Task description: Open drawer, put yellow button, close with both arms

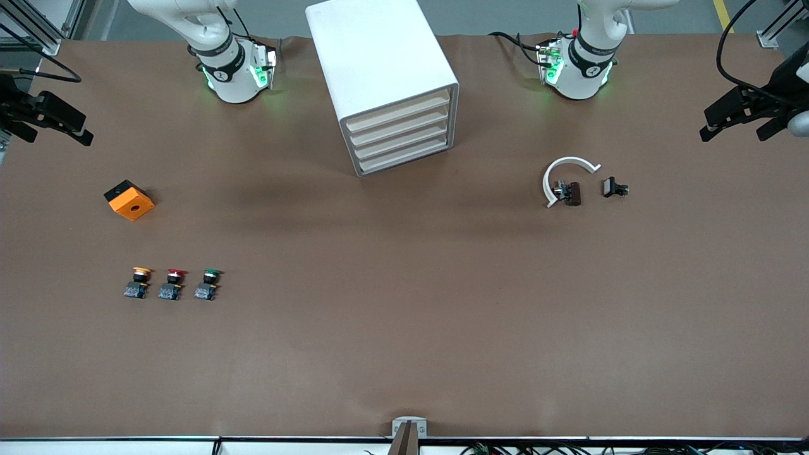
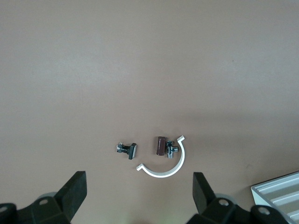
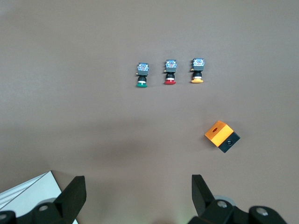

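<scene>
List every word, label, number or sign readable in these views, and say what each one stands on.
No text can be read in any view.
The round marks on both arms' black joint rings are too small to read.
The cabinet, the yellow button, the orange cube and the table show no lettering.

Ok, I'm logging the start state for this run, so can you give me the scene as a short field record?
drawer: top of four in the white cabinet, shut
yellow button: on the table, end of a row with the red button and green button
orange cube: farther from the front camera than the row
white curved clip: toward the left arm's end, small dark parts beside it
left claw: open, up over the clip
right claw: open, up over bare table near the cube
</scene>
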Action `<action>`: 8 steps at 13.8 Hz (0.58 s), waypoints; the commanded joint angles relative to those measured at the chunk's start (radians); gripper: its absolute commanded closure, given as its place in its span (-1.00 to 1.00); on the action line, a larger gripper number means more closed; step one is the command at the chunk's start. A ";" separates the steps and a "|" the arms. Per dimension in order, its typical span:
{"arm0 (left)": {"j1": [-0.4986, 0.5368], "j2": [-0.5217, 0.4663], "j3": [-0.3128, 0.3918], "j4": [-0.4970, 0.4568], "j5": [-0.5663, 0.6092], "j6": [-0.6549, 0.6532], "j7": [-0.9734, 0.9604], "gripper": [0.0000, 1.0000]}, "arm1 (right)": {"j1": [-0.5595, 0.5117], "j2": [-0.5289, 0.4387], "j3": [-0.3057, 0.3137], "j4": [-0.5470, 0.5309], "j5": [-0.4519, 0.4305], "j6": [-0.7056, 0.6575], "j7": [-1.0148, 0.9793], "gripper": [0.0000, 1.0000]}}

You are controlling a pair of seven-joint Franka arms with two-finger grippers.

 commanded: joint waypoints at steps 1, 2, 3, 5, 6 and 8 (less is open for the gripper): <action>-0.010 0.011 0.005 0.022 0.014 -0.022 0.004 -1.00 | 0.002 -0.014 -0.003 -0.011 0.005 0.001 -0.007 -1.00; -0.010 0.011 0.005 0.025 0.012 -0.022 0.004 -1.00 | 0.002 -0.014 -0.003 -0.011 0.005 0.001 -0.007 -1.00; -0.009 0.011 0.005 0.025 0.012 -0.022 0.004 -1.00 | 0.002 -0.014 -0.003 -0.011 0.005 0.001 -0.007 -1.00; -0.004 0.015 0.005 0.022 0.012 -0.022 -0.010 -1.00 | 0.002 -0.014 -0.003 -0.011 0.005 0.001 -0.007 -1.00; 0.000 0.030 0.010 0.022 0.009 -0.024 -0.019 -1.00 | 0.002 -0.014 -0.003 -0.010 0.005 0.001 -0.007 -1.00; 0.003 0.070 0.016 0.023 0.003 -0.022 -0.069 -1.00 | 0.002 -0.014 -0.003 -0.008 0.004 0.001 -0.007 -1.00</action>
